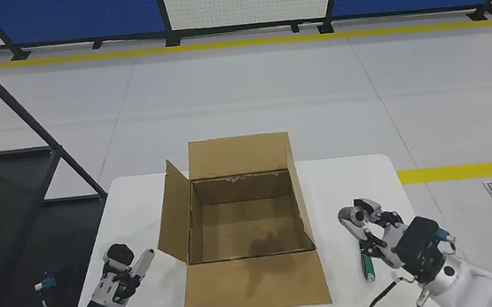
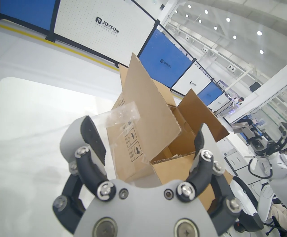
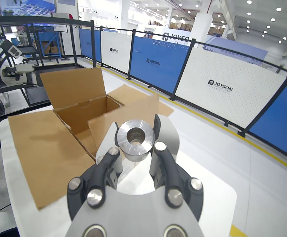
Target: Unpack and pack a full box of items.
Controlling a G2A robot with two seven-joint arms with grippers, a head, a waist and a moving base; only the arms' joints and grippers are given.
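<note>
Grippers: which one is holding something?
The right gripper: it is shut on a shiny metal ring. The left gripper is open and empty.

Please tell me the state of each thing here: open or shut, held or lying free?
Cardboard box: open, flaps folded outward.
Left gripper: open, holding nothing.
Right gripper: shut on the metal ring.
Metal ring: held between the right gripper's fingers.
Green tool: lying free on the table.
</note>
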